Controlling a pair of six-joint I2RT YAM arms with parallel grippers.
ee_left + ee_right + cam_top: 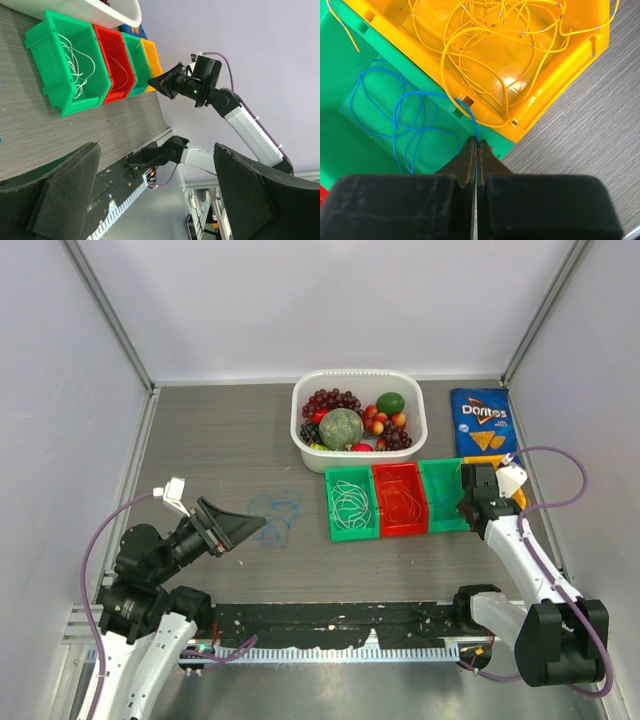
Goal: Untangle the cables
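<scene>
We catch the left gripper [243, 530] gaping wide, gripping nothing, just beside loose blue loops [277, 512] on the table [220, 440], over right, the right gripper [476, 150] pinched tight on a blue strand [473, 120], strand arcing away from the fingertips, leftward into the green bin [340, 75], coiled there

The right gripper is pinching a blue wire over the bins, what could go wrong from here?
1. The blue cable in the right gripper runs beside a yellow cable loop drooping over the yellow bin rim; moving it could snag that loop.
2. Its remainder lies coiled in the green bin; a pull might tighten it.
</scene>
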